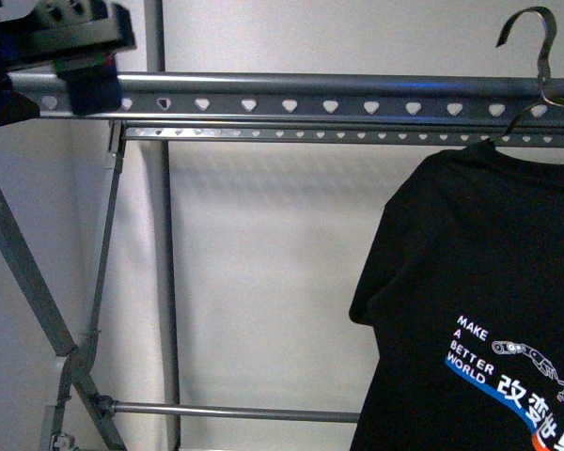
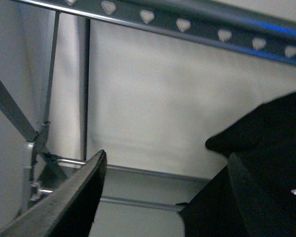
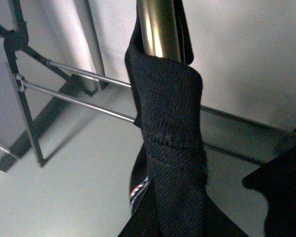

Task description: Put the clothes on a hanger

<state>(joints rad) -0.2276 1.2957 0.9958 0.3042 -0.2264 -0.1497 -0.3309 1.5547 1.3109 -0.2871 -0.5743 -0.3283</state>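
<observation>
The black T-shirt (image 1: 479, 310), with a white, blue and orange print, hangs at the right from a thin wire hook (image 1: 536, 47) that rises above the grey metal rack's top rail (image 1: 329, 99), which is punched with heart-shaped holes. My left arm (image 1: 66, 42) is at the rail's left end. In the left wrist view my left gripper (image 2: 163, 197) is open and empty, with the rail (image 2: 187, 22) above and the shirt (image 2: 271, 133) beside one finger. In the right wrist view the shirt's ribbed collar (image 3: 170, 113) wraps a shiny metal bar (image 3: 160, 27). My right gripper is shut on the shirt, its fingers hidden by cloth.
The rack's second rail (image 1: 357, 136) runs just below the top one. Diagonal legs (image 1: 19, 272) cross at the left, a thin lower bar (image 1: 235, 412) spans the bottom, and a grey upright post (image 1: 160, 282) stands before a pale wall.
</observation>
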